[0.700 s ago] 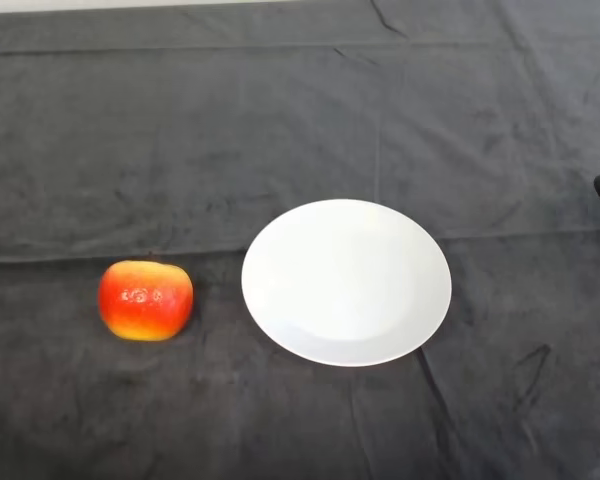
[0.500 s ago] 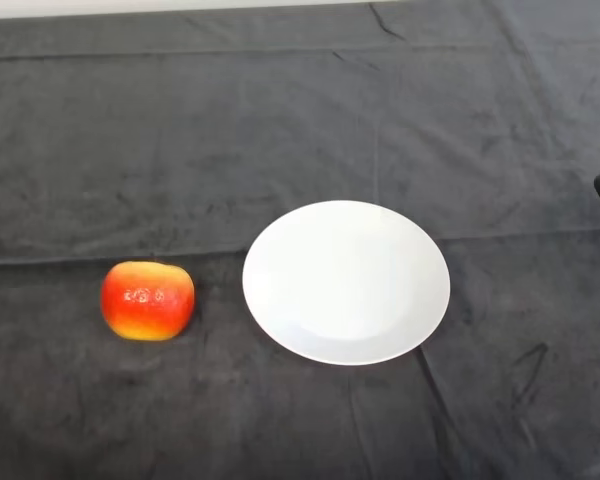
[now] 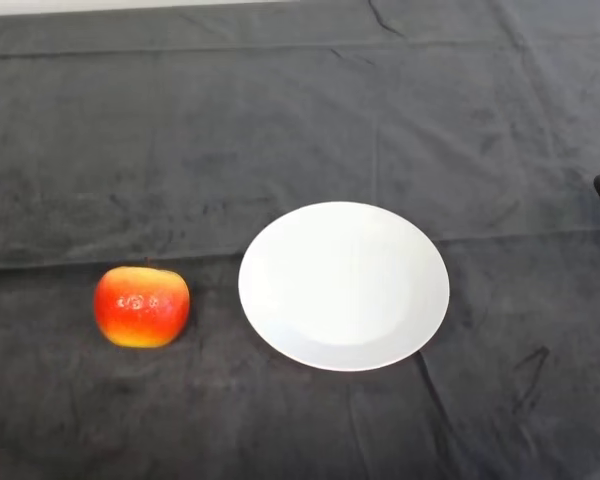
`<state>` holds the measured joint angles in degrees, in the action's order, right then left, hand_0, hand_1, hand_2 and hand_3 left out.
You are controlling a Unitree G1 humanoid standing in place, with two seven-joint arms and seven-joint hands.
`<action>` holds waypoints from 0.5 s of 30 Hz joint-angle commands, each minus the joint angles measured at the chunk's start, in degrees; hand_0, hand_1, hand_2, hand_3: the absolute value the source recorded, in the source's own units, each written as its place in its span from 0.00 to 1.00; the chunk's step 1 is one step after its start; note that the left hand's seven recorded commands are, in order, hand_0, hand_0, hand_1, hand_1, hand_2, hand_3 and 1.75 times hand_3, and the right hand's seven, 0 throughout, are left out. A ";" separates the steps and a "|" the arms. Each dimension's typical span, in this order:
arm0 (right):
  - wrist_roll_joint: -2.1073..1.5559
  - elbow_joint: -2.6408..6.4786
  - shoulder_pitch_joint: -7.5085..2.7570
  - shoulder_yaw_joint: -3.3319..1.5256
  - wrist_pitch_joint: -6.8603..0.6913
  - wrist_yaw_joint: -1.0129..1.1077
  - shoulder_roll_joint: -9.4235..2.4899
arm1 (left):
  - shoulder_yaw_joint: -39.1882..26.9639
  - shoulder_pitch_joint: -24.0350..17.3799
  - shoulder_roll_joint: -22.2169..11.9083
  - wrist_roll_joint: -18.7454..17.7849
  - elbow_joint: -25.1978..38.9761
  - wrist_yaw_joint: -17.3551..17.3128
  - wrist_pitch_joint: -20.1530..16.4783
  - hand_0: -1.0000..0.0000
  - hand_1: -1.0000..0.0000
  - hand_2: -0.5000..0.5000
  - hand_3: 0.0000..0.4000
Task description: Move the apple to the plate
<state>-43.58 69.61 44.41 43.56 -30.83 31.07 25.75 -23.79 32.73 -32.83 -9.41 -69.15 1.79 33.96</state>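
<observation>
Since no part of the left arm or hand shows in the head view, the state of the hand cannot be told. The apple (image 3: 141, 306) sits on the dark cloth (image 3: 280, 120), toward the side the left arm would enter from. The plate (image 3: 344, 285) lies just beside it, not touching. Probably the reach comes low from the left, then carries the apple rightward to the plate.

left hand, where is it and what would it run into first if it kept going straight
No part of the robot shows in the head view, so no heading can be read. The apple sits on the cloth at left, apart from the white plate. An arm entering from the lower left would probably meet the apple first.
</observation>
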 commanded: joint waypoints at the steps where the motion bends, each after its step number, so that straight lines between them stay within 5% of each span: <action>1: 0.14 -0.60 1.06 0.44 0.17 0.24 1.60 | 1.78 1.05 0.89 2.09 2.41 0.82 0.20 1.00 1.00 0.50 0.00; 13: 0.15 -0.77 0.99 0.42 0.18 0.18 1.53 | 11.92 -0.79 10.96 10.83 6.99 4.73 1.31 1.00 1.00 0.50 0.00; 15: 0.15 -0.82 0.97 0.42 0.18 0.16 1.51 | 12.36 -0.80 10.22 10.13 8.41 1.65 0.28 1.00 1.00 0.50 0.00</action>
<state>-43.58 69.61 44.24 43.58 -30.79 31.07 25.95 -12.08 32.69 -22.75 -0.01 -62.72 2.60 33.54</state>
